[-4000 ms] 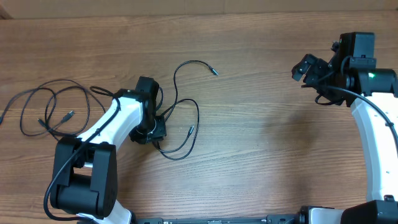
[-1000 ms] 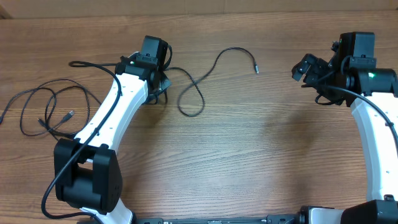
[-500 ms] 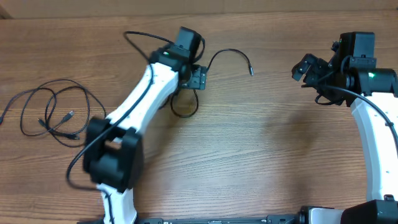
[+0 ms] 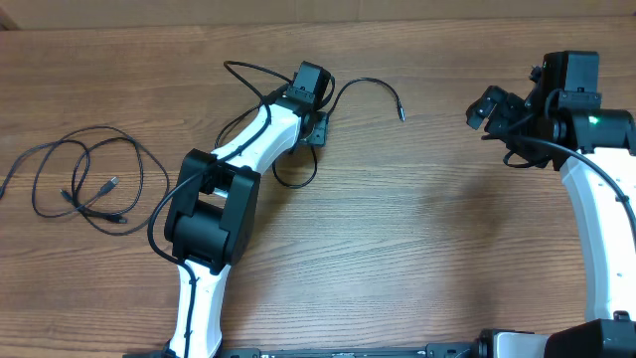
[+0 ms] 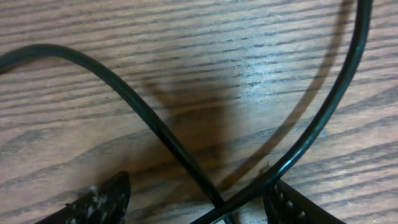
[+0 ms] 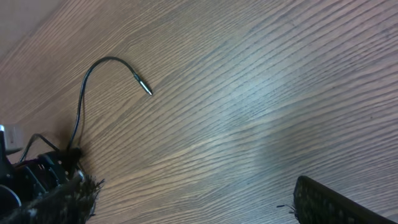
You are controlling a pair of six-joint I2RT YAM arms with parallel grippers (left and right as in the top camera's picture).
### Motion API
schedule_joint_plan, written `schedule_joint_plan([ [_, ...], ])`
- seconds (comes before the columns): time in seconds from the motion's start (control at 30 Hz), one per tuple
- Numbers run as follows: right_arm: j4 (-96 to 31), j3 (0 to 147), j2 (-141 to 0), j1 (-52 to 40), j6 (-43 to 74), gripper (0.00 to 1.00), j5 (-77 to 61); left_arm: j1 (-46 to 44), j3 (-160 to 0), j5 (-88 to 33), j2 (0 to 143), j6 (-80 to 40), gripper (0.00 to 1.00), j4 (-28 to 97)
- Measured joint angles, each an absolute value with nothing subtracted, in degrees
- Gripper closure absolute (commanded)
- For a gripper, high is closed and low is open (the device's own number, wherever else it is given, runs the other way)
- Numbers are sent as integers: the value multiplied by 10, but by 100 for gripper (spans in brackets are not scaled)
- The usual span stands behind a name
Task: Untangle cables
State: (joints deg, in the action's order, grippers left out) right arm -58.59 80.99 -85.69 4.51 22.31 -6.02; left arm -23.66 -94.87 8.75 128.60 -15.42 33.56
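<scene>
Over the last second our left claw [image 4: 316, 129] has swept from the upper left of the counter [image 4: 417, 249] towards its top middle, dragging one black cable [image 5: 152, 127] with it. That cable now lies near the far edge, its plug [image 4: 400, 114] pointing towards us, well apart from the remaining cables [image 4: 87, 184] looped together on the left. In the wrist view the claw's fingers [image 5: 102, 199] stand apart, and two strands of the cable cross on the wood between them, so we judge it released rather than pinched. Our right claw [image 4: 489, 107] hangs wide and empty at the right. We reckon one cable is freed and the left bundle is yet to be sorted.
</scene>
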Motion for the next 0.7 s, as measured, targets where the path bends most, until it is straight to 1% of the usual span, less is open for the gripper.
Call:
schedule_joint_plan([
  [0.13, -585, 810, -857, 45, 223, 0, -60, -243, -949, 86, 1287, -162, 42, 302],
  [0.17, -586, 810, -857, 45, 223, 0, -60, -244, -949, 85, 1289, -162, 47, 295],
  [0.2, -586, 810, -857, 45, 223, 0, -60, -244, -949, 85, 1296, -163, 70, 286],
  [0.23, -585, 810, -857, 45, 223, 0, -60, -244, -950, 84, 1302, -165, 96, 276],
  [0.33, -585, 810, -857, 45, 223, 0, -60, -244, -952, 84, 1303, -166, 96, 276],
  [0.43, -585, 810, -857, 45, 223, 0, -60, -244, -970, 82, 1297, -166, 96, 328],
  [0.5, -585, 810, -857, 45, 223, 0, -60, -244, -986, 80, 1259, -166, 96, 346],
  [0.6, -586, 810, -857, 45, 223, 0, -60, -244, -1003, 80, 1135, -166, 96, 326],
  [0.63, -586, 810, -857, 45, 223, 0, -60, -239, -1011, 84, 1065, -166, 96, 298],
  [0.7, -585, 810, -857, 45, 223, 0, -60, -226, -1019, 83, 1013, -160, 96, 274],
])
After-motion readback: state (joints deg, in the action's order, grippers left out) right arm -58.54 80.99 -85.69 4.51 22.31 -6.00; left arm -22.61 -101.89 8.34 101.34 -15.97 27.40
